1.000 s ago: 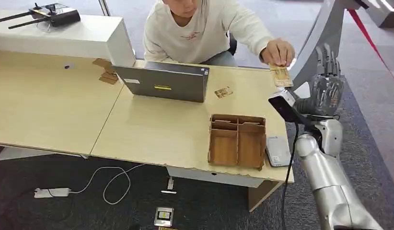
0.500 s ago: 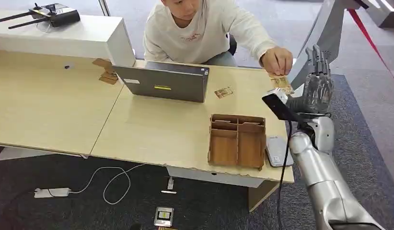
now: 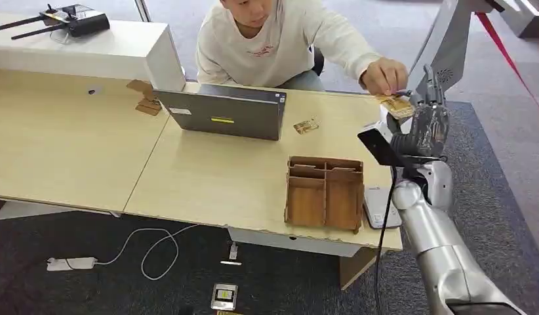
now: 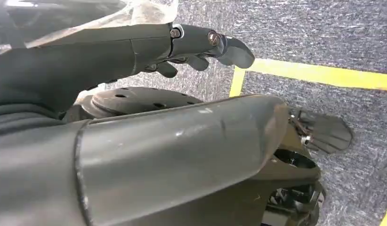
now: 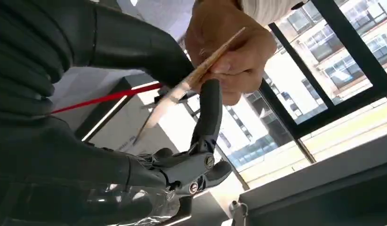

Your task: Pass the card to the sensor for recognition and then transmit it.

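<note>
Two light wooden tables (image 3: 77, 151) stand side by side on a dark grey carpet (image 3: 188, 275). From the head view, a grey laptop (image 3: 222, 113) sits near the far edge, and a brown wooden box with compartments (image 3: 324, 192) sits near the front. Just beside the box lies a flat grey sensor pad (image 3: 379, 207). A person in a white top (image 3: 273, 39) leans over and holds a thin brown card (image 3: 398, 105) with one hand (image 3: 383, 73), right against the raised right hand (image 3: 429, 121) of the robot.

The right wrist view is closer: the card (image 5: 191, 82) sits between the thick thumb and one dark finger (image 5: 208, 113), and the person's fingers (image 5: 229, 52) hold its other end.

The left wrist view shows the left hand (image 4: 135, 52) over grey carpet with yellow lines (image 4: 318, 75), fingers stretched out, holding nothing.
</note>
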{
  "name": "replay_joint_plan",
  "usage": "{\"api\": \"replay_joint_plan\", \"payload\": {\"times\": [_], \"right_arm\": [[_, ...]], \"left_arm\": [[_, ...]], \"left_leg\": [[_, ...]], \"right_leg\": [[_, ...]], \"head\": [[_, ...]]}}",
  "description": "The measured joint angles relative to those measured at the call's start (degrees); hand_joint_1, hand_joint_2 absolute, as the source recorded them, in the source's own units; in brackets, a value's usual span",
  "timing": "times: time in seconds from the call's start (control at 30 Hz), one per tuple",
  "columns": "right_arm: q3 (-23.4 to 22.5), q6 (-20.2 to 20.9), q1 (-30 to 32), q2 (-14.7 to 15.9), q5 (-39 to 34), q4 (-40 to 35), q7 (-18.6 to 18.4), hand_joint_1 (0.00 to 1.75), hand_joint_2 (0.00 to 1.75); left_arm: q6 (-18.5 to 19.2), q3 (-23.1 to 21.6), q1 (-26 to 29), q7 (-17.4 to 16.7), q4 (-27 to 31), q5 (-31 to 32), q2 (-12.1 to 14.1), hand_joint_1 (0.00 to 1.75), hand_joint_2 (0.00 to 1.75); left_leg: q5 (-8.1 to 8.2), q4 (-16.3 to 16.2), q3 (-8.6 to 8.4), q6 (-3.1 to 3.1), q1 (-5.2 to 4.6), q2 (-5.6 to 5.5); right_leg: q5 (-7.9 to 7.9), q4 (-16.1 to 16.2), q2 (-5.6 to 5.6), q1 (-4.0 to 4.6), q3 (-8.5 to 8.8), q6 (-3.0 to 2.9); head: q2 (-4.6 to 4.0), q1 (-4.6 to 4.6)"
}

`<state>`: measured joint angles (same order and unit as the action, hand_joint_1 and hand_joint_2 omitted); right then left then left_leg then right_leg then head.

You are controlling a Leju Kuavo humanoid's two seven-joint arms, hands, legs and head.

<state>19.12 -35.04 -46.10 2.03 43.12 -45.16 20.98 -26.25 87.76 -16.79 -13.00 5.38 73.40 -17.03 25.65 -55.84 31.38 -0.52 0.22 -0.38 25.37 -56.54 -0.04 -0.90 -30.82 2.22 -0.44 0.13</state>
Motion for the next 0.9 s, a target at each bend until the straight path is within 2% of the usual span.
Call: {"api": "replay_joint_plan", "payload": {"times": [0.67,0.9], "right_arm": [[-0.2,0.0,-0.5,0.0,-1.5,0.4,-0.3,1.75,1.75],[-0.5,3.0,-0.6,1.1,-4.2,0.5,-1.1,1.75,1.75]], "left_arm": [[0.6,0.0,-0.4,-0.6,0.0,0.2,-0.2,0.0,0.0],[0.6,0.0,-0.4,-0.5,0.0,-0.9,-0.2,0.0,0.0]], "left_leg": [[0.0,0.0,0.0,0.0,0.0,0.01],[0.0,0.0,-0.01,0.0,0.0,0.0]], "right_leg": [[0.0,0.0,0.0,0.0,-0.01,0.0],[0.0,0.0,0.0,0.0,-0.02,0.0]], "head": [[0.0,0.0],[0.0,0.0]]}}
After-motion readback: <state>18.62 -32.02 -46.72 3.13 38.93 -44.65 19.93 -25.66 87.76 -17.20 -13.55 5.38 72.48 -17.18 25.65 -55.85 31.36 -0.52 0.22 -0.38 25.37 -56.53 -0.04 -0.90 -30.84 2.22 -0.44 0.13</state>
